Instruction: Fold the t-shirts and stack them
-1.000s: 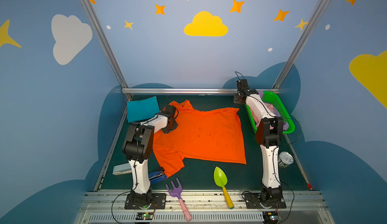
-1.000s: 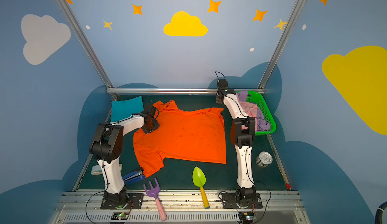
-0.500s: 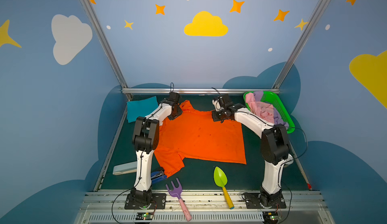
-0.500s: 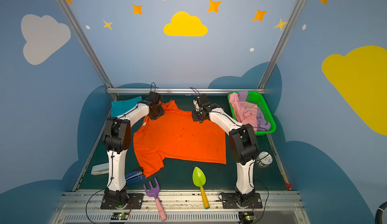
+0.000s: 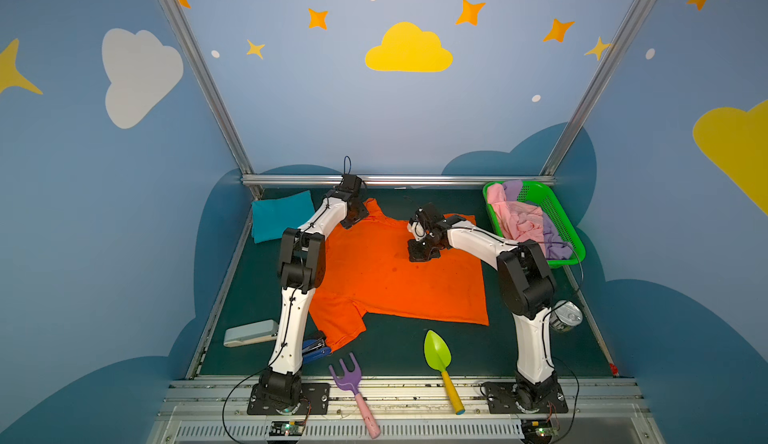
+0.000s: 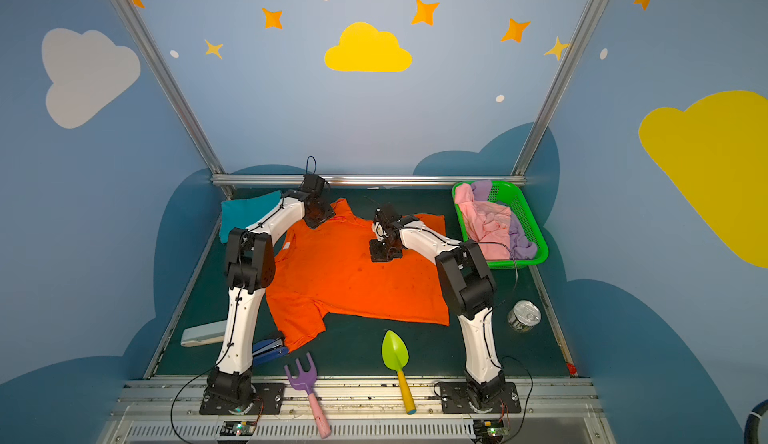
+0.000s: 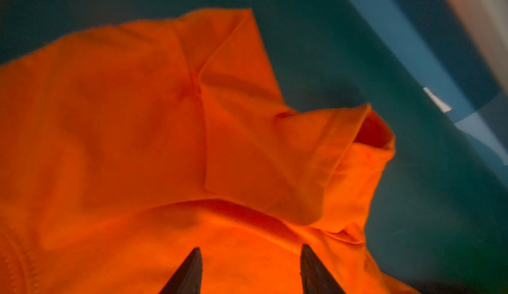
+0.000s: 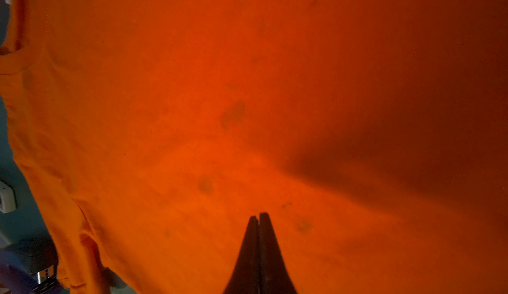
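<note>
The green basket (image 5: 557,217) is sitting at the far right of the dark mat (image 5: 415,350), holding the crumpled pale pink t-shirt (image 5: 519,219), with the lilac t-shirt (image 5: 555,249) showing beside and under it. The orange t-shirt (image 5: 395,284) is lying spread mid-mat, and the folded teal t-shirt (image 5: 280,215) is resting at the far left. The left gripper (image 7: 250,247) is hovering over the orange sleeve, fingers parted, while the right gripper (image 8: 259,215) is hovering over the shirt's body, fingers pressed together on nothing.

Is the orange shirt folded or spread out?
Spread out: the orange t-shirt lies open and flat, near sleeve extended, far sleeve rumpled.
</note>
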